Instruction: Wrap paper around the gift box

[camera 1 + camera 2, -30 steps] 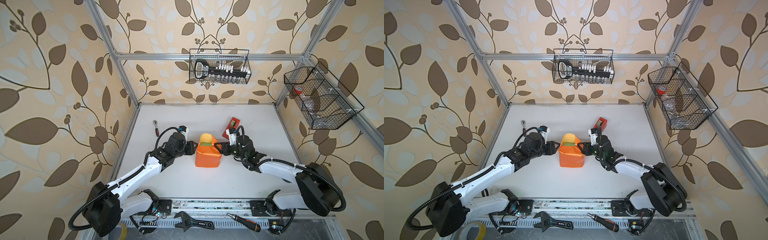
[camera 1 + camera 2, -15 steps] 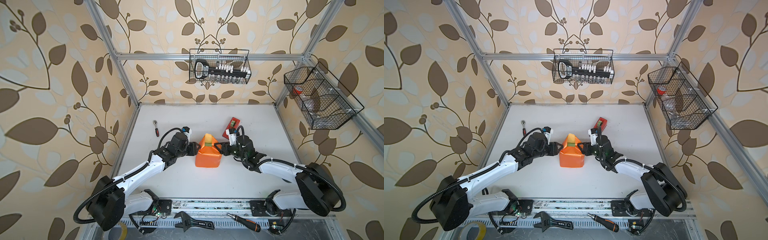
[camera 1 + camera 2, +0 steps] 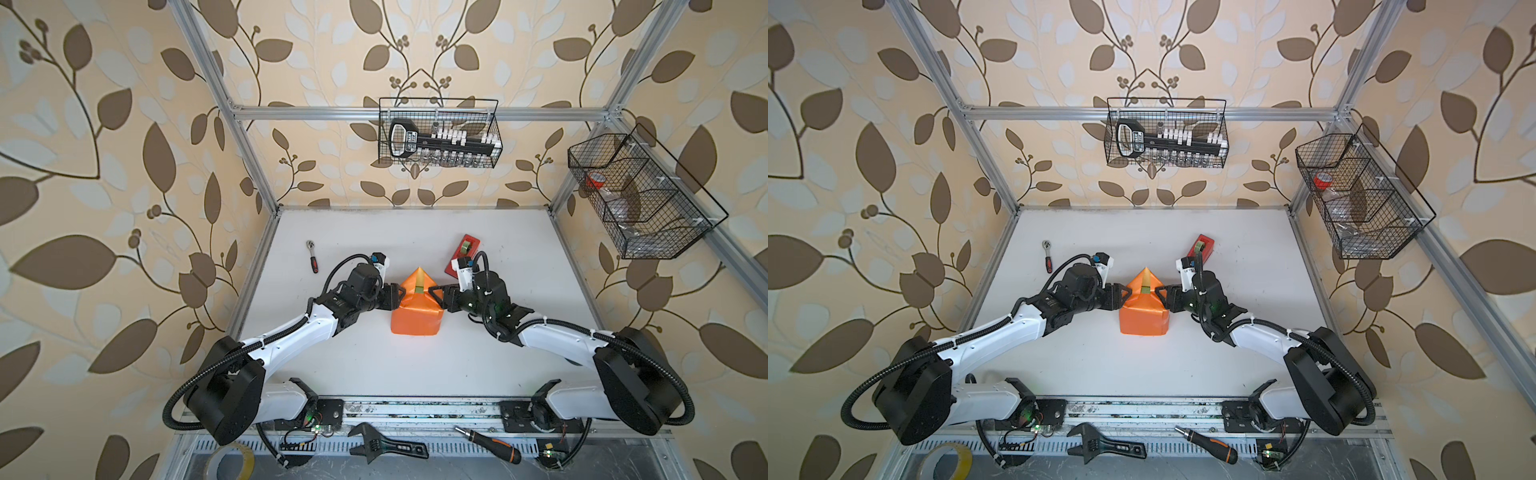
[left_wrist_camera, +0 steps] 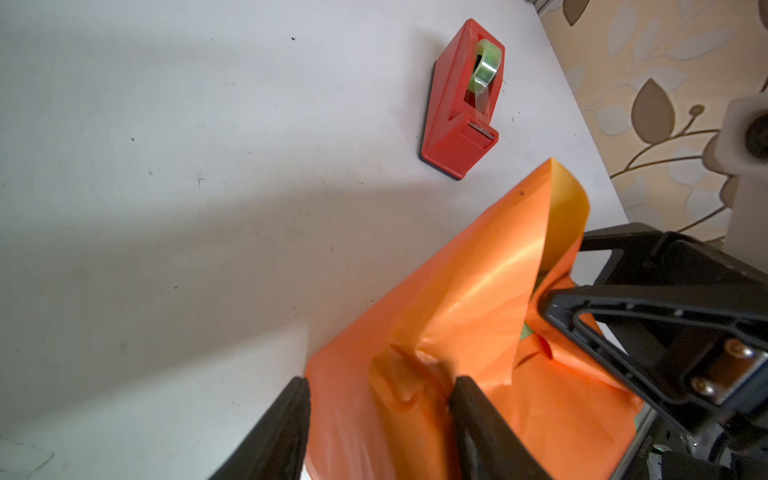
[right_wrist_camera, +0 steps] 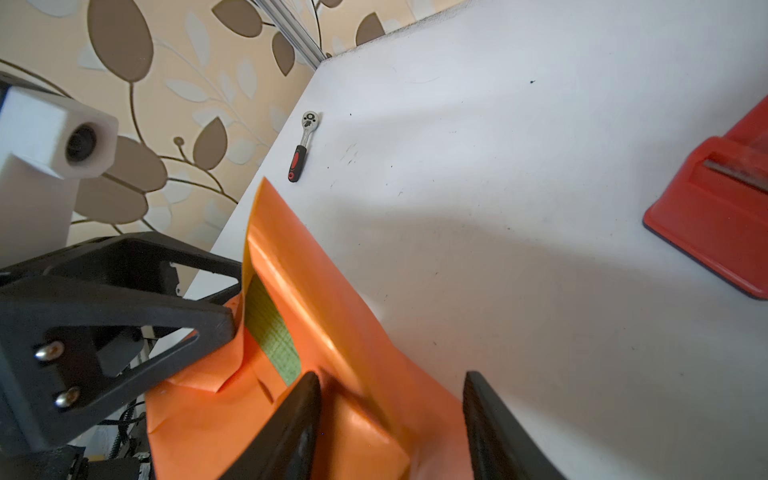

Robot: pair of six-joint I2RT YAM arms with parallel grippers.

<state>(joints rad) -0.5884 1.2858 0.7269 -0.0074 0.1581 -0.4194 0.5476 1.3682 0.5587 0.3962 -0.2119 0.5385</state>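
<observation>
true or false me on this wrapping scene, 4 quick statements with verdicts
1. The paper hides the gift box completely. False: a green strip of the box shows at the far end.
2. The left hand and right hand sit at opposite sides of the gift box. True.
3. The tape dispenser rests on the paper. False: it stands on the table, apart from the paper.
4. A ratchet lies on the table, touched by neither hand. True.

The paper (image 5: pixel 332 328) is standing up in an orange peak, a green strip of the gift box (image 5: pixel 274 332) showing inside it. The right gripper (image 5: pixel 390 382) is straddling the paper's fold, jaws apart, while the left gripper (image 5: pixel 232 295) is touching the paper opposite. A ratchet (image 5: pixel 303 145) and a red tape dispenser (image 5: pixel 706 232) are lying clear of the paper.
</observation>
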